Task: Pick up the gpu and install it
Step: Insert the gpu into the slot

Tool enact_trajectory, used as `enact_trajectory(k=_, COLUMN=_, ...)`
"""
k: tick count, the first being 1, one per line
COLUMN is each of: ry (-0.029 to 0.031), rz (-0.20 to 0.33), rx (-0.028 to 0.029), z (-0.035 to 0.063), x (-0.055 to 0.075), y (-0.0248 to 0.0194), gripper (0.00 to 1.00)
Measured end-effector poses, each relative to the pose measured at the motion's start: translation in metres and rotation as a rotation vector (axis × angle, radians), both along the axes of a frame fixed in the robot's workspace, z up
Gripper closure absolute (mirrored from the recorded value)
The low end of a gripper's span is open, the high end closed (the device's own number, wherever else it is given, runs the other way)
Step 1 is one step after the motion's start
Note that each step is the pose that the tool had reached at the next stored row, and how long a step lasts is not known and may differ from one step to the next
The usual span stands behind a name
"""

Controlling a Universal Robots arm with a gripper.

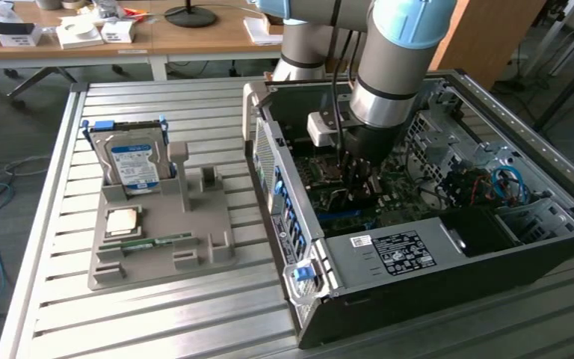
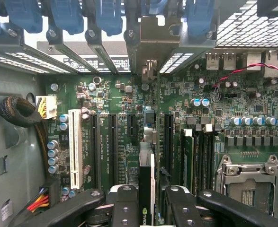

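Inside the case, gripper pinches gpu edge-on over motherboard; keep it upright, parallel to slots, lower evenly.

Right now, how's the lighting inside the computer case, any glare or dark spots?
Exterior view: even daylight on the slatted table; the case interior sits darker under the arm. Wrist view: motherboard evenly lit, bright glare through the vent grilles, the tool holding the gpu dark.
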State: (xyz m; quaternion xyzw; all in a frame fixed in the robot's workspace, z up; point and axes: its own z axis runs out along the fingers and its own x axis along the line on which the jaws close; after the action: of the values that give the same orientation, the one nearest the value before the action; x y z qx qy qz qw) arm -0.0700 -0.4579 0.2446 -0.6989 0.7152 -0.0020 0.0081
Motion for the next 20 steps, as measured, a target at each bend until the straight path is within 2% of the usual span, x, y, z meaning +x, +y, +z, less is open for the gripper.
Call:
enact_trajectory(k=14, ry=0.0006, rz=0.000, rx=0.0000, z=0.0001, x=-0.0010, y=0.0000, gripper=0.74)
enact_trajectory(k=16, ry=0.0004, rz=0.000, rx=-0.0001, z=0.0001, x=-0.0010, y=-0.0001, gripper=0.73)
enact_trajectory(k=17, ry=0.0003, rz=0.000, rx=-0.0001, z=0.0001, x=-0.0010, y=-0.0001, gripper=0.66)
enact_trajectory(k=20, ry=0.0003, rz=0.000, rx=0.0000, z=0.0001, x=-0.0009, y=0.0000, gripper=0.66)
